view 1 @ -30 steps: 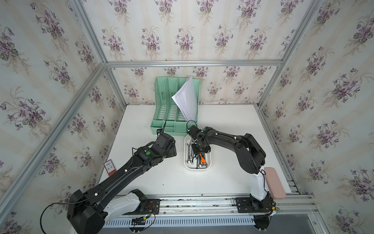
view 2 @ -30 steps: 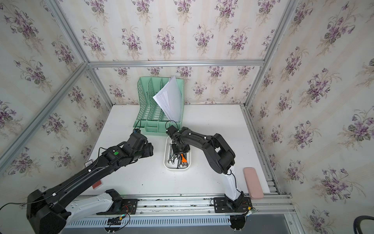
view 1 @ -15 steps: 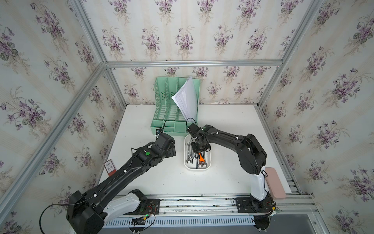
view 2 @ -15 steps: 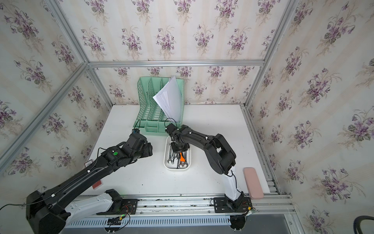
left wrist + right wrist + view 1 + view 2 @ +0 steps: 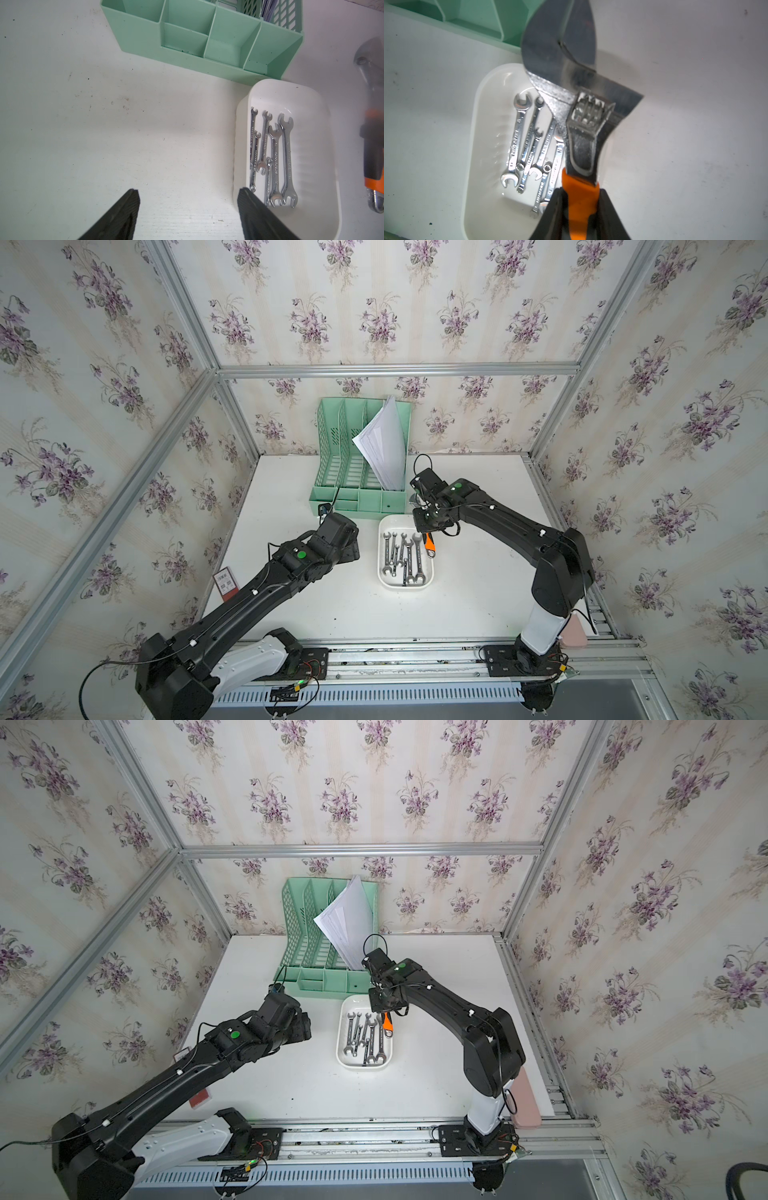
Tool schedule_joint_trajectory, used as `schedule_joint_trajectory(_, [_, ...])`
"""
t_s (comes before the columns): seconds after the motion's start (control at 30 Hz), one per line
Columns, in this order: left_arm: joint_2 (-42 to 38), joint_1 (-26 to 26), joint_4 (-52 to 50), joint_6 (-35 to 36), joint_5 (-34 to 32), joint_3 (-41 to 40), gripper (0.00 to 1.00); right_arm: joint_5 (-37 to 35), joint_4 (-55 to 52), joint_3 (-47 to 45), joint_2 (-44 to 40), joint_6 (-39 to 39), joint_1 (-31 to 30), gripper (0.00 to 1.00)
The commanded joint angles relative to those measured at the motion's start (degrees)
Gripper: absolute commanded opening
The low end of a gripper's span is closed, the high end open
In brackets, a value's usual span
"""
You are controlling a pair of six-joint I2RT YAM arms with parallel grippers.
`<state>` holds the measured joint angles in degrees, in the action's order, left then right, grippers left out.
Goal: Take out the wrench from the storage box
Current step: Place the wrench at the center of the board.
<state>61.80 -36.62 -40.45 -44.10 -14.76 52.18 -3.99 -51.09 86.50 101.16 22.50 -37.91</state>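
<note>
Clearly, right gripper (image 5: 579,193) pinches wrench (image 5: 571,83) by orange handle; left gripper (image 5: 188,192) spread wide.

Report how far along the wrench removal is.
Done: the right gripper is shut on the orange-handled adjustable wrench, raised off the storage box floor. In hand: it hangs by the box's rim. Left: set it on the table and release. The left gripper is open.

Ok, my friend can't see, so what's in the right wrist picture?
The right tool grips a big silver wrench by its orange handle, with a white tray behind it. Several small wrenches lie in the tray, and a green organizer sits next to it.
</note>
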Motion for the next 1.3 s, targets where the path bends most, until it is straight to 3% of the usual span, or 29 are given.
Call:
schedule_joint_trajectory(0.0, [0.07, 0.06, -0.59, -0.13, -0.75, 0.45, 0.8, -2.13, 1.21, -2.67, -2.14, -0.02, 3.38, 0.0])
schedule_joint_trajectory(0.17, [0.77, 0.06, -0.51, -0.27, -0.29, 0.8, 0.8, -1.46, 3.47, -7.37, -2.73, -0.97, 8.91, 0.0])
schedule_joint_trajectory(0.37, [1.95, 0.06, 0.1, -0.15, 0.69, 1.34, 0.8, 0.08, 8.11, -12.92, -1.19, -0.99, 11.34, 0.0])
schedule_joint_trajectory(1.17, [2.89, 0.06, 0.52, 1.01, 2.61, 2.12, 0.81, 3.28, 17.25, -22.72, 3.68, 0.79, 12.28, 0.0])
schedule_joint_trajectory(1.27, [2.89, 0.06, 0.28, 1.37, 3.62, 2.64, 0.81, 2.96, 17.22, -22.91, 4.34, 0.7, 12.32, 0.05])
